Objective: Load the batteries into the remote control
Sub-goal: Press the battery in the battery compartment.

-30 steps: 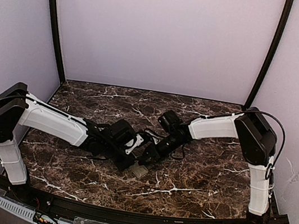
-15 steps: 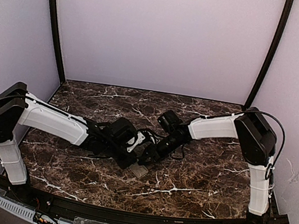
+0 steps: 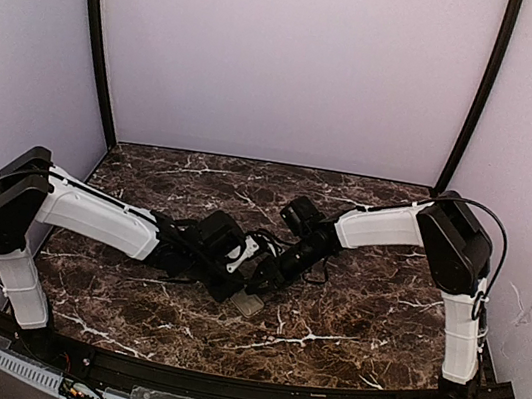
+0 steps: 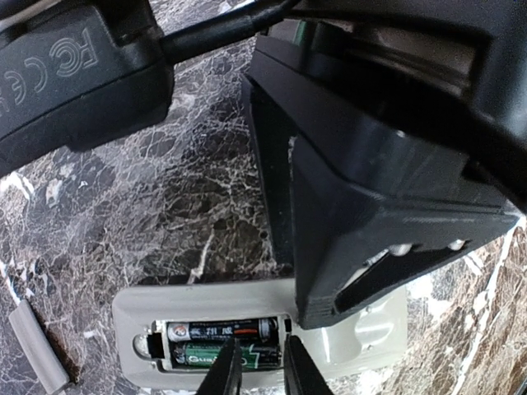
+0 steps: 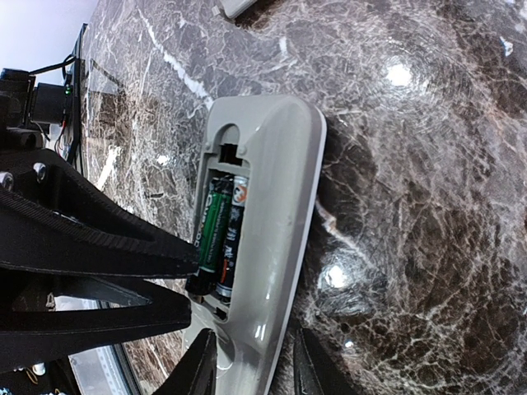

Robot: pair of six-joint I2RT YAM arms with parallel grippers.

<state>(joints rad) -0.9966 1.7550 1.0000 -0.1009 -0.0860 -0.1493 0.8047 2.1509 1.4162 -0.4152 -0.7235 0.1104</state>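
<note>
The remote control (image 3: pixel 249 305) lies back up on the marble, its battery bay uncovered (image 4: pixel 206 304) (image 5: pixel 280 189). Two batteries lie side by side in the bay, a green one (image 4: pixel 193 355) (image 5: pixel 214 222) and a black one (image 4: pixel 218 331) (image 5: pixel 235 222). My left gripper (image 4: pixel 262 370) (image 3: pixel 234 291) reaches over the bay with only a narrow gap between its tips. The tips rest at the green battery's end and clamp nothing. My right gripper (image 5: pixel 257 362) (image 3: pixel 258 281) is part open over the remote's end.
A loose grey cover piece (image 4: pixel 29 346) (image 5: pixel 239 6) lies on the marble just beyond the remote's end. The right gripper's black body (image 4: pixel 370 181) hangs close over the remote. The two wrists nearly touch at mid-table.
My left wrist has edged slightly toward the remote. The remote and the right arm have stayed where they were.
</note>
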